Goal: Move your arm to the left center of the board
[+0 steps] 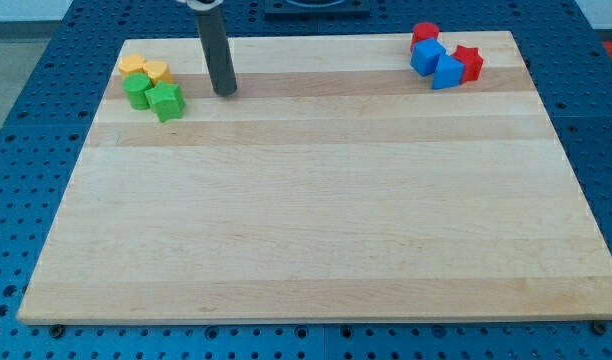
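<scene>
Wooden board (316, 230), my tip (225, 93) just right of the green star block (168, 101); no hand.

Looking like a lab or robotics test bench: a pale wooden board (316, 200) lying on a blue metal table (46, 90) drilled with a regular grid of mounting holes, the kind used for fixing rigs. Sitting in two tidy clusters near the view's top corners, small coloured blocks, yellow (144, 68) and green (154, 95) at the left, blue (436, 62) and red (468, 62) at the right. Hanging over the board, a dark rod with my tip (225, 92) just beside the left cluster.
</scene>
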